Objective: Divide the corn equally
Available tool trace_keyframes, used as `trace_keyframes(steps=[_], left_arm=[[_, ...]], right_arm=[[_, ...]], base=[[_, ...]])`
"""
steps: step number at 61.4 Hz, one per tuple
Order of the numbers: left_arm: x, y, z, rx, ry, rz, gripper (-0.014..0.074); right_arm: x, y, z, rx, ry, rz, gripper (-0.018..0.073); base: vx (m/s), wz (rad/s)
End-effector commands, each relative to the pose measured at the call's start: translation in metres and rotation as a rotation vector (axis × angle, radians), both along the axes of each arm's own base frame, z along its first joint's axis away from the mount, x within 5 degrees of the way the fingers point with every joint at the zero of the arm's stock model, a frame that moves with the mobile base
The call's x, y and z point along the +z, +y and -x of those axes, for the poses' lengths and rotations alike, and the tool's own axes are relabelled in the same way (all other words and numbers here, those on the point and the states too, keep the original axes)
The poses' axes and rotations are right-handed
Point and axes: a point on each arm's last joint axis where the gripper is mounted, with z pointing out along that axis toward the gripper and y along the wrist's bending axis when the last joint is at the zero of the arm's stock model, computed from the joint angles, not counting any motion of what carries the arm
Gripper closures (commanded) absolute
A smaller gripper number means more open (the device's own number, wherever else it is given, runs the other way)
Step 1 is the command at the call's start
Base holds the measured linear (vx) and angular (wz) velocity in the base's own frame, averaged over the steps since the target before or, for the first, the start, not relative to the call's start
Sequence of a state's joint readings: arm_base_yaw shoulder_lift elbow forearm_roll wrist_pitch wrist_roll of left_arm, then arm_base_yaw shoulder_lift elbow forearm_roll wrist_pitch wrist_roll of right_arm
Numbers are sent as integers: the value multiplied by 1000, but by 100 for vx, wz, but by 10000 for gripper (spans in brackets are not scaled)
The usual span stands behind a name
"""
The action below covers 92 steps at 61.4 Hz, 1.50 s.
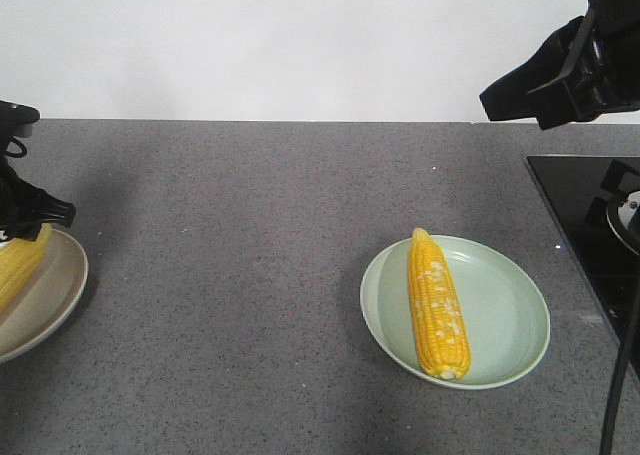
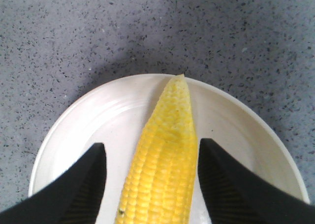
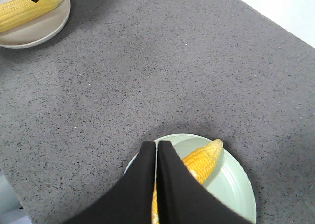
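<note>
One corn cob (image 1: 437,305) lies lengthwise on a pale green plate (image 1: 510,315), its tip pointing away. A second corn cob (image 2: 165,170) rests on a cream plate (image 2: 88,115) at the counter's left edge. My left gripper (image 2: 151,157) is open and straddles that cob, with a gap showing on each side between finger and kernels. In the front view, the left gripper (image 1: 25,213) sits low over the cream plate (image 1: 55,290). My right gripper (image 3: 157,146) is shut on nothing and hangs high on the right, partly hiding the green plate's corn cob (image 3: 204,160) only in its own wrist view.
The plates sit on a grey speckled counter (image 1: 250,255) with a white wall behind. A black cooktop (image 1: 585,215) fills the right edge, and a black cable (image 1: 625,375) hangs down in front of it.
</note>
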<state>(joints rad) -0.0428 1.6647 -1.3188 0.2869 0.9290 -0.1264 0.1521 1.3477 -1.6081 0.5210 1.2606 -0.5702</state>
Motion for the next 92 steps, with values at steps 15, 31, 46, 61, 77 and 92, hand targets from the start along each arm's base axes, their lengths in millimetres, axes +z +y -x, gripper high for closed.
trace_keyframes(steps=[15, 31, 46, 61, 77, 92], left_arm=[[61, -3, 27, 17, -204, 83, 208], [106, -22, 73, -150, -349, 243, 425], [103, -37, 124, -270, -466, 408, 605], [60, -41, 177, -393, -592, 405, 605], [36, -39, 203, -321, -729, 469, 605], [37, -39, 206, -321, -738, 472, 604]], right_arm=[[19, 0, 7, -14, -100, -55, 564], [6, -3, 17, -57, -136, -73, 564], [-39, -12, 61, -86, -206, -95, 564], [-86, -27, 108, -200, -319, -109, 564], [-125, -37, 140, -254, -379, -103, 564], [-126, -38, 152, -244, -403, -112, 564]], base=[[0, 0], [0, 0], [0, 0], [0, 0], [0, 0], [0, 0]])
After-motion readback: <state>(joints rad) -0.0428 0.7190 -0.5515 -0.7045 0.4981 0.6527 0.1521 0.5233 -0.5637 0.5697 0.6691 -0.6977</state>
